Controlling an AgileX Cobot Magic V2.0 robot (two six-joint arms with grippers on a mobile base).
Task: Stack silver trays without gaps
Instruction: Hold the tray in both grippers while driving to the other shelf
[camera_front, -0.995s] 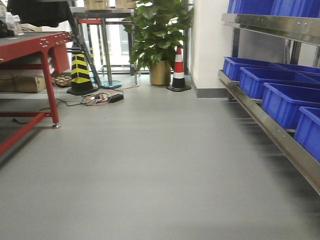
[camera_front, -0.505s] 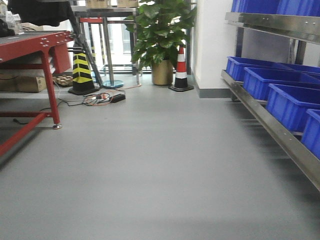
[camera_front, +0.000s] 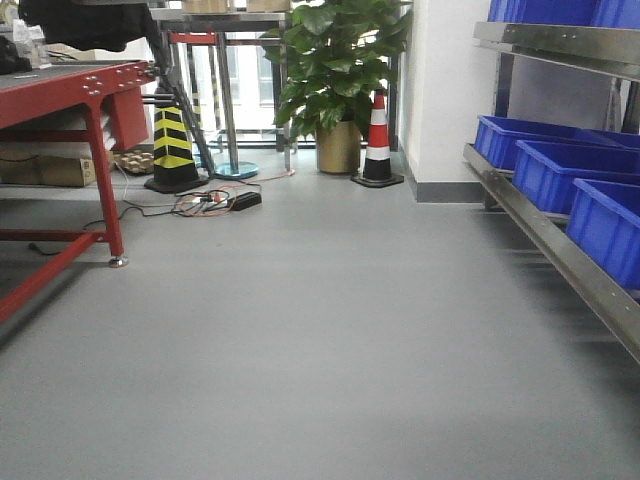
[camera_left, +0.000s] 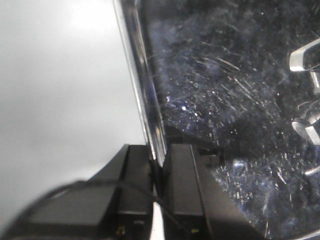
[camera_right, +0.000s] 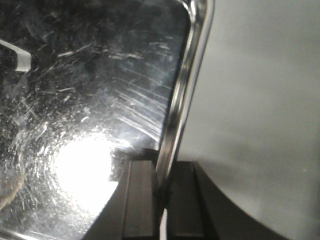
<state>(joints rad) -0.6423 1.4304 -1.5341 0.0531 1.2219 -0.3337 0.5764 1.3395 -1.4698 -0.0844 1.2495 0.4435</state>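
A silver tray (camera_left: 225, 90) fills the right of the left wrist view, its scratched bottom dark and its rolled rim (camera_left: 142, 90) running up the frame. My left gripper (camera_left: 159, 165) is shut on that rim, one finger on each side. In the right wrist view the silver tray (camera_right: 90, 85) fills the left, with a bright glare on its bottom. My right gripper (camera_right: 162, 177) is shut on its right rim (camera_right: 187, 85). Grey floor lies beyond both rims. Neither the trays nor the grippers appear in the front view.
The front view shows grey floor, a red table (camera_front: 60, 90) at left, a steel shelf rail (camera_front: 560, 255) with blue bins (camera_front: 550, 165) at right. A potted plant (camera_front: 335, 70), a red-white cone (camera_front: 378, 140), a yellow-black cone (camera_front: 173, 150) and cables (camera_front: 215, 203) stand at the back.
The front view has swung left: the shelf, bins, plant and cones have all shifted rightward in the frame, and fewer blue bins show.
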